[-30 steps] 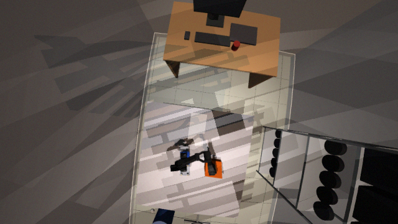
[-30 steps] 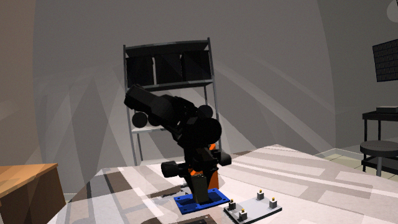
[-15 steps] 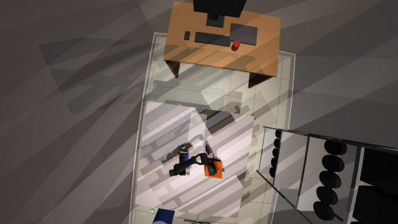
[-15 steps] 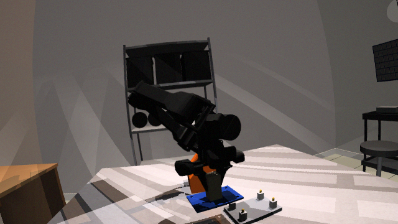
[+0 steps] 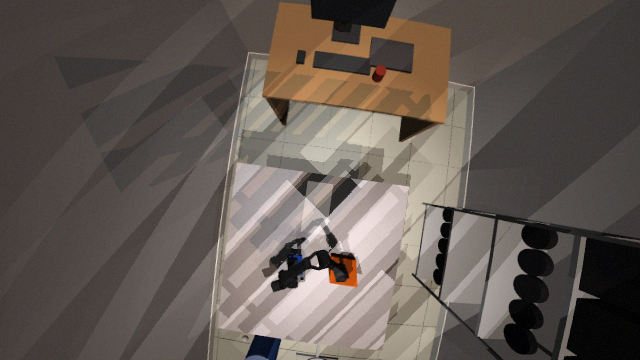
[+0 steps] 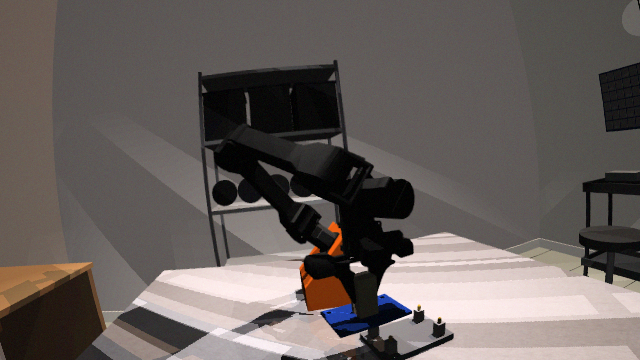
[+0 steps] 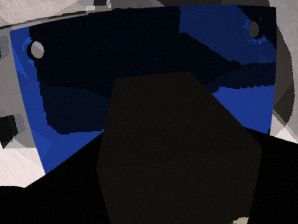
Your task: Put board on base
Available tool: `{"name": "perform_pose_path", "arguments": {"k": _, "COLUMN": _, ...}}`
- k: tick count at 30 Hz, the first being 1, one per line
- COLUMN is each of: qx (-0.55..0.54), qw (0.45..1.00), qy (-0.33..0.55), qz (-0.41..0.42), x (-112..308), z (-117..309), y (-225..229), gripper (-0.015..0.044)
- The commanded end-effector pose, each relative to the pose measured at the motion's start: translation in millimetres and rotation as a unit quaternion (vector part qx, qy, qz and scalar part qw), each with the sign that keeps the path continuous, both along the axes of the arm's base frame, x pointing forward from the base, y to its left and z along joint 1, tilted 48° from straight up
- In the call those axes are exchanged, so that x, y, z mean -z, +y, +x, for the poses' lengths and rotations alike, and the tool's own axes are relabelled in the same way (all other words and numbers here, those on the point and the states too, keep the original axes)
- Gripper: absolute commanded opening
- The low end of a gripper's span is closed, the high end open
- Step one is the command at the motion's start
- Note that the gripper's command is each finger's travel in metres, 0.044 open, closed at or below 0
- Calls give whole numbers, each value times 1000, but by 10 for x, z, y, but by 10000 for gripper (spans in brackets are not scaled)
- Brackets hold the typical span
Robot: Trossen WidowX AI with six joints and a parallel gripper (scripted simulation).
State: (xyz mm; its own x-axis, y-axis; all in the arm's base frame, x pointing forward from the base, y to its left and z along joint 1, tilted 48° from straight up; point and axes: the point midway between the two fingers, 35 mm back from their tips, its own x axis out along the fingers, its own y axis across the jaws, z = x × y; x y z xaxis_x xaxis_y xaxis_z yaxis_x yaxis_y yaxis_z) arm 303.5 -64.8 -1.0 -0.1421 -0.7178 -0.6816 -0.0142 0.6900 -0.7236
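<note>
At the lower centre of the exterior view, the hand (image 6: 366, 295) is clamped on the blue board (image 6: 395, 309) (image 7: 245, 107) (image 5: 299, 259), holding it partly over the grey base (image 6: 417, 335), above its posts.

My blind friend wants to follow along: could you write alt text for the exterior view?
A black robot arm's tool grips a blue board above part of a grey base, whose posts carry gold pins.

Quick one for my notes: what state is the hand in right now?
Hand: closed on the square handle of the blue board, holding it partly over the grey base.
</note>
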Motion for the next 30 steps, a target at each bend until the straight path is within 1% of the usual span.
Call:
{"name": "perform_pose_path", "arguments": {"k": 1, "qx": 0, "qw": 1000, "qy": -5, "qz": 2, "x": 92, "z": 27, "y": 104, "gripper": 0}}
{"name": "perform_pose_path", "arguments": {"k": 30, "qx": 8, "qw": 1000, "qy": -10, "qz": -6, "x": 657, "z": -38, "y": 601, "gripper": 0}}
